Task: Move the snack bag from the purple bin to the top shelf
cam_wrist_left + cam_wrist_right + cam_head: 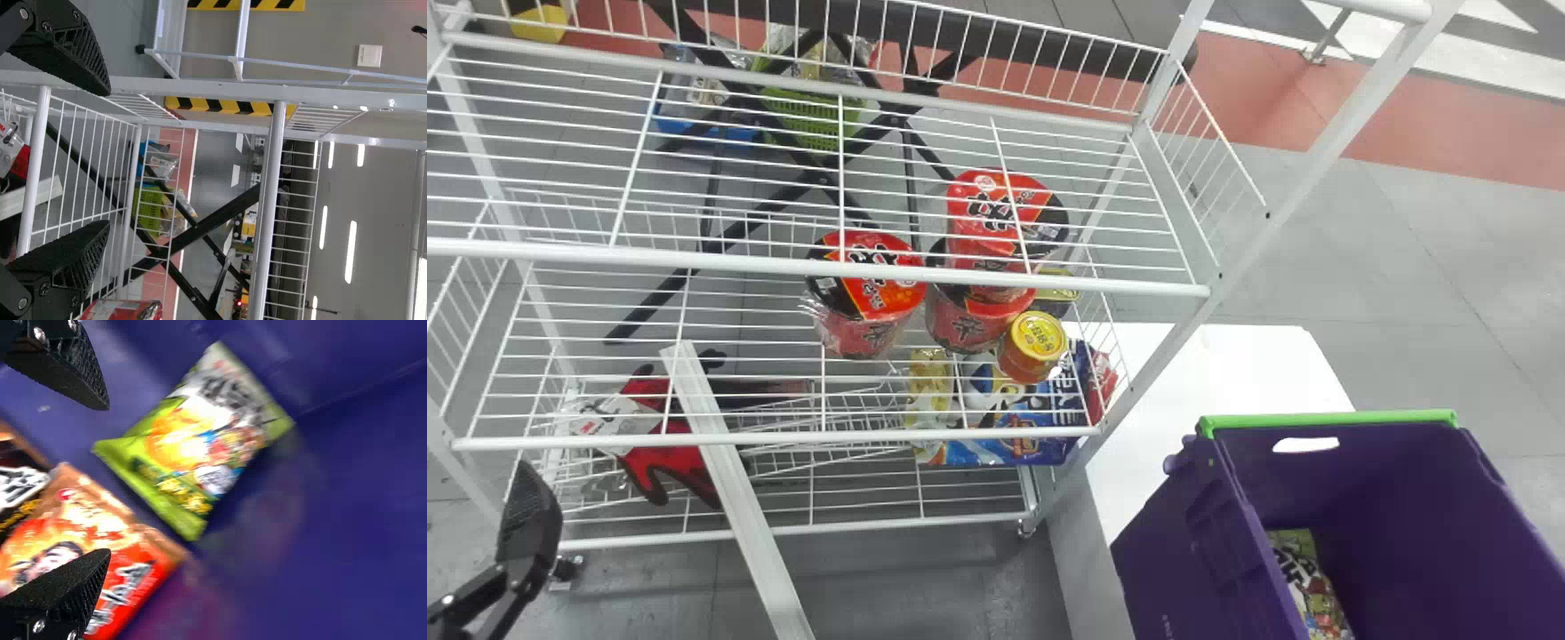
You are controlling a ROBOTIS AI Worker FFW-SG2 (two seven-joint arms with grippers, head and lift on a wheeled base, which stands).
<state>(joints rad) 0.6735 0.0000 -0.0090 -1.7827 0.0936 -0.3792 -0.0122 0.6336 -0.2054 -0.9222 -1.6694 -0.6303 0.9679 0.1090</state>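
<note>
The purple bin (1174, 569) stands at the lower right in the head view, with a green-and-white snack bag (1307, 582) inside by its left wall. In the right wrist view that snack bag (200, 443) lies in the bin, and my right gripper (103, 480) is open over the bin's inside, its fingers apart with nothing between them. My left gripper (529, 516) is at the head view's lower left, before the rack; in the left wrist view the left gripper (107, 157) is open and empty. The top shelf (783, 187) is white wire.
An orange-red package (127, 580) lies beside the snack bag in the bin. Red noodle cups (871, 284), a jar (1033, 345) and a blue package (1005, 436) sit on lower shelves, red gloves (649, 453) at left. A white table (1254, 364) adjoins the rack.
</note>
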